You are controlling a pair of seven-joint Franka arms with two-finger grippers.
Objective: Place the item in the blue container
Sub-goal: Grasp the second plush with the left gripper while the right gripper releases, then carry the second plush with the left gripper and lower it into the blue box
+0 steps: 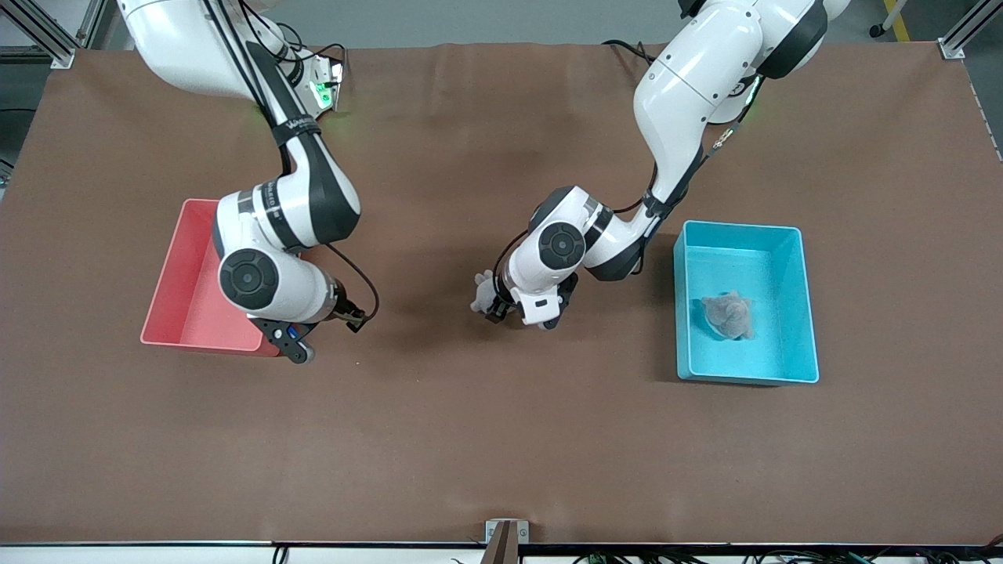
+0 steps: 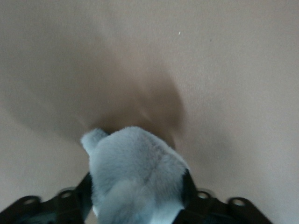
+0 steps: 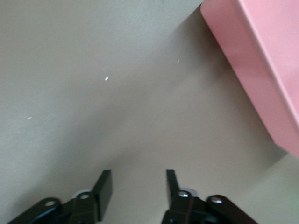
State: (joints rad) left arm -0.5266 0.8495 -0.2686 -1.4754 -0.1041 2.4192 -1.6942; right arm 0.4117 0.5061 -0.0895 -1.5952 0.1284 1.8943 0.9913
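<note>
You have a table [image 1: 486, 439] covered edge to edge in a brown matte sheet, lightly creased toward 12 o'clock. Aluminium frame posts [image 1: 962, 35] stand at its 1 and 11 o'clock corners. Grey floor [image 1: 470, 19] shows past the 12 o'clock edge. Overhead light throws soft shadows mid-table.

Front cam: high, facing both arm bases, sees the whole table [image 1: 501, 439]. Left wrist cam: close, looking down past a grey plush [image 2: 135, 179] near table centre. Right wrist cam: close, looking down on the pink bin [image 3: 261, 60] corner. The front view shares both.
</note>
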